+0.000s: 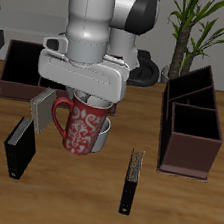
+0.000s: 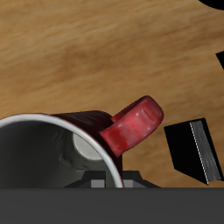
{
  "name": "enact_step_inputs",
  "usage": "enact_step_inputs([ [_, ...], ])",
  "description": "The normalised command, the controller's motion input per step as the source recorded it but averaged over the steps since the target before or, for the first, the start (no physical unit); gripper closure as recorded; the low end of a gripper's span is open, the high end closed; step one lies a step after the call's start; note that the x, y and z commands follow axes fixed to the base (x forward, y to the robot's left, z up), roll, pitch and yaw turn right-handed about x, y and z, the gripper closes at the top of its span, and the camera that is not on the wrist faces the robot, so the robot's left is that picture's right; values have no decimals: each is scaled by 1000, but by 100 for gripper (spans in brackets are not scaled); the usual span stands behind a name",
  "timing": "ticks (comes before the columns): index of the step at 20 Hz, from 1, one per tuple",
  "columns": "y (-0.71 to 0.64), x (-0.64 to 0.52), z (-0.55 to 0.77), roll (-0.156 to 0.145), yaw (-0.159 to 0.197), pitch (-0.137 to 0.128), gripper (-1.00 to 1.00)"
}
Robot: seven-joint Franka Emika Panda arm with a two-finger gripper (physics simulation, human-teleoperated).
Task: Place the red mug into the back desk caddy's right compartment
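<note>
- Exterior view: the gripper [image 1: 93, 103] is pinching the mug [image 1: 81, 128] by its rim wall, one finger inside the cup and one outside, as far as the arm lets me see.
- The mug is hanging tilted over the middle of the table [image 1: 91, 207], nearer the front than the back caddy [image 1: 24, 71], which the arm is partly hiding.
- The right compartment [image 1: 24, 65] is hidden behind the arm; the left one is showing as the big square section at the caddy's visible end, and it is looking vacant.
- A black book [image 1: 18, 146] is standing near the mug and a second book [image 1: 131, 182] is standing farther along; the other caddy [image 1: 190, 125] is sitting well apart.
- Wrist view: the mug's white inside and red handle [image 2: 136, 122] are filling the frame, with wood grain and one book [image 2: 194, 149] beyond; the caddy is not showing here.
- I am judging the step as carrying: the mug needs raising until its base is clearing the caddy wall, then travelling back over the right compartment.
- Because the mug is tilting, a rim grip may let it swing; moving slowly and lowering it centred, away from the walls, should be helping before the fingers part.
</note>
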Motion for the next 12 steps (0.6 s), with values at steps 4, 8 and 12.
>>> enact_step_inputs([
  [4,-153,-451,665,-7,-30,-62,100],
  [8,-33,-488,480,15,12,-47,100],
  [12,-30,-472,299,-13,41,-40,100],
])
